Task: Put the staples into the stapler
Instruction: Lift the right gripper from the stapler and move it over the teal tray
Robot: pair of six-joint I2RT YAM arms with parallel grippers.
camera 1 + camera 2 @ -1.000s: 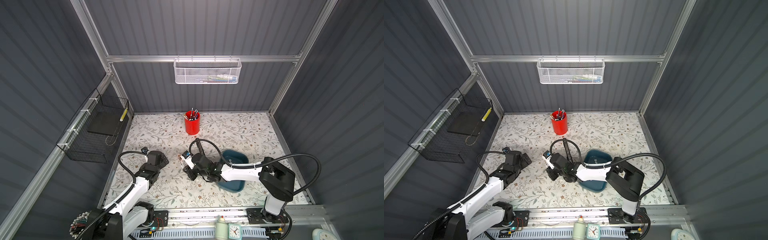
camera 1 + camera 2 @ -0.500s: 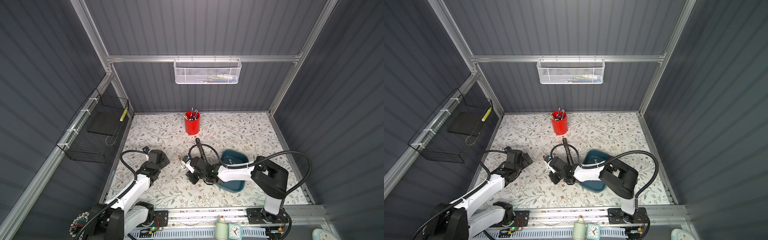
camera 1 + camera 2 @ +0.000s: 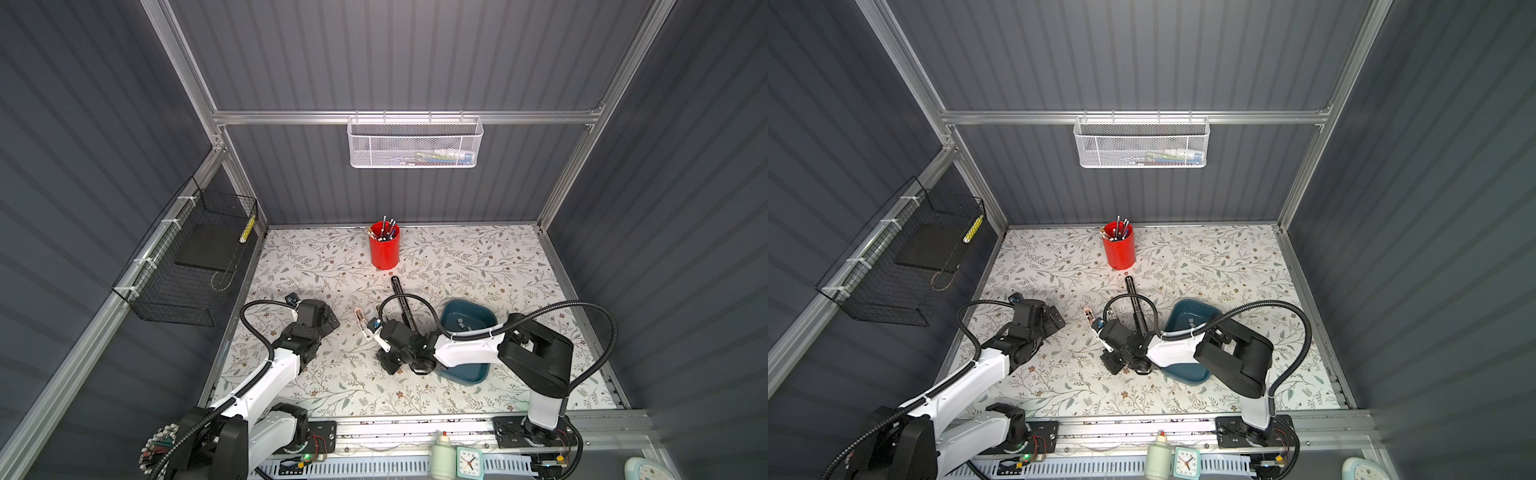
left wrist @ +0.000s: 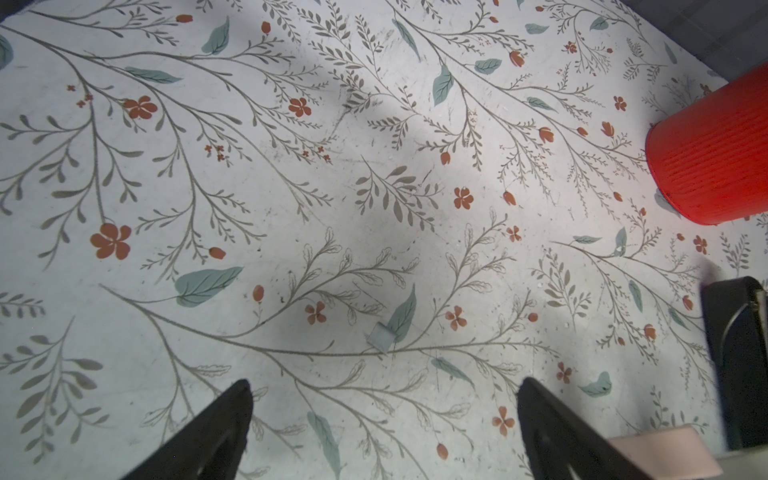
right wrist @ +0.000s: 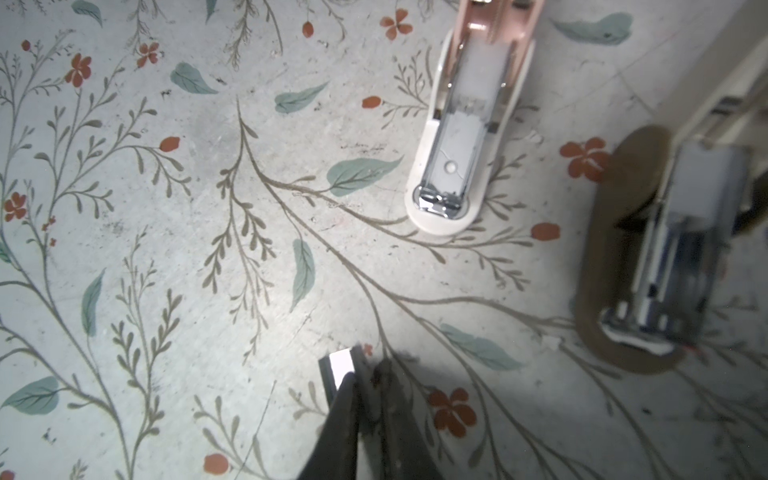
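The stapler [image 5: 457, 145], white with a pink back end, lies opened on the floral mat, its metal channel facing up; a second, brown stapler [image 5: 648, 270] is blurred close by. In a top view the stapler [image 3: 365, 326] sits mid-table. My right gripper [image 5: 365, 371] is shut on a pale strip of staples [image 5: 340, 365] just above the mat, short of the stapler's front end. More staples [image 3: 459, 322] lie in the blue tray [image 3: 482, 370]. My left gripper [image 4: 385, 383] stands open over the mat, a loose strip of staples [image 4: 380, 337] lying just ahead of it.
A red pen cup [image 3: 384, 249] stands at the back middle. A long black bar [image 3: 401, 299] lies between the cup and the right wrist. A black wire basket [image 3: 187, 266] hangs on the left wall, a white mesh basket [image 3: 415, 143] on the back wall.
My right gripper's jaws have closed further on the strip, and the right arm has come down and a little toward the front. The left arm has hardly moved.
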